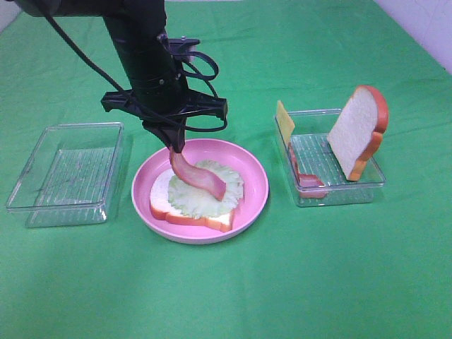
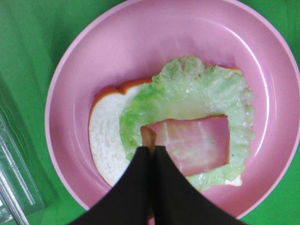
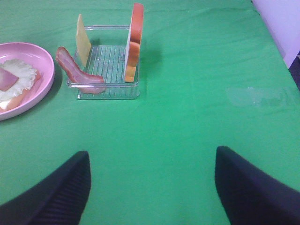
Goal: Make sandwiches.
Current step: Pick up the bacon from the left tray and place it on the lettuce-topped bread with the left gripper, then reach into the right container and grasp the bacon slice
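The left gripper [image 2: 151, 151] has its jaws closed on one end of a bacon strip [image 2: 194, 145], whose lower end lies on the lettuce leaf [image 2: 187, 91] (itself atop a bread slice [image 2: 105, 136]) in the pink plate [image 2: 93, 56]. The right gripper [image 3: 150, 159] hangs wide open over the green cloth [image 3: 197, 103], apart from the clear tray [image 3: 110, 92] holding a cheese slice [image 3: 83, 40], a second bacon strip [image 3: 77, 72] and an upright bread slice [image 3: 133, 47].

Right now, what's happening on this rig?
The left gripper is shut on one end of a bacon strip that drapes onto the lettuce leaf on a bread slice in the pink plate. The right gripper is open above the green cloth, holding nothing. The clear tray on the right holds a cheese slice, a second bacon strip and a second bread slice propped upright.
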Available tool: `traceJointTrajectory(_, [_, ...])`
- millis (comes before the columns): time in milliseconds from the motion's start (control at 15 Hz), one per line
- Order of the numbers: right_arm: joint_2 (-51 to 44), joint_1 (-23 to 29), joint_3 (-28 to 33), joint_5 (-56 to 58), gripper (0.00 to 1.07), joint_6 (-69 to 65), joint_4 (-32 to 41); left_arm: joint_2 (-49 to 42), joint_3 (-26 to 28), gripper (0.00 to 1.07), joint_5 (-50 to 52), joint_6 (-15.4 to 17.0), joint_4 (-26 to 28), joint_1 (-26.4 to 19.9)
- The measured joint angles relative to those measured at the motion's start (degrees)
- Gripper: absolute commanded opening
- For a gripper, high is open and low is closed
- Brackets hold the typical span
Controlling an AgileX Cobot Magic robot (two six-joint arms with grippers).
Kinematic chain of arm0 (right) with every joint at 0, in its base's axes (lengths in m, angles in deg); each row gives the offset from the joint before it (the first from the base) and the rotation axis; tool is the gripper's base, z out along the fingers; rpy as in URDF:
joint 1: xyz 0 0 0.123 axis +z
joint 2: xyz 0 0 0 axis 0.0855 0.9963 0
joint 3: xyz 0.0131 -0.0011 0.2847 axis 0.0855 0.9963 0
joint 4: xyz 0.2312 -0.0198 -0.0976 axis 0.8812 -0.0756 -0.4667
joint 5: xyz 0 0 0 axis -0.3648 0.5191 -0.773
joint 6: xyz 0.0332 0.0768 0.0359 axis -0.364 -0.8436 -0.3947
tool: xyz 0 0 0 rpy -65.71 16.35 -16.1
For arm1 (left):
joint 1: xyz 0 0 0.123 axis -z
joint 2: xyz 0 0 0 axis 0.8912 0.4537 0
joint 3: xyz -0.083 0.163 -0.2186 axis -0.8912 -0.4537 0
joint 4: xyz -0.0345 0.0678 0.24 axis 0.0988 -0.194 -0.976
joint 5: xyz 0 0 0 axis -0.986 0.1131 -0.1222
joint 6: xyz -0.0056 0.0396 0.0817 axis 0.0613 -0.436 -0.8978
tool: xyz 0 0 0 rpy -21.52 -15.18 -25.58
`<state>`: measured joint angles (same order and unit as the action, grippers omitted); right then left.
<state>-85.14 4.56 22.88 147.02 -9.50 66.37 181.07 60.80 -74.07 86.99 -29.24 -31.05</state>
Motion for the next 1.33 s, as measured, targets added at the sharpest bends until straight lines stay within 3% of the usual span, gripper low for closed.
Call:
traceJointTrajectory(67, [0.0,0.0,0.0,0.0,0.71,0.0,0.0,0.0,0.0,0.06,0.0,0.0,-0.1,0.0])
traceJointTrajectory(333, [0.0,0.0,0.0,0.0,0.71,0.0,0.0,0.0,0.0,0.58,0.0,0.0,-0.1,0.0])
traceJointTrajectory(533, [0.0,0.0,0.0,0.0,0.71,0.0,0.0,-0.3,0.0,0.76,-0.1,0.0,-2.5,0.0])
traceJointTrajectory(1000, [0.0,0.0,0.0,0.0,0.71,0.0,0.0,-7.2,2.1,0.76,-9.8,0.0,-14.9,0.0])
traceJointTrajectory(1333, [0.0,0.0,0.0,0.0,0.71,0.0,0.0,-15.5,1.4,0.76,-10.0,-0.3,-12.4,0.0])
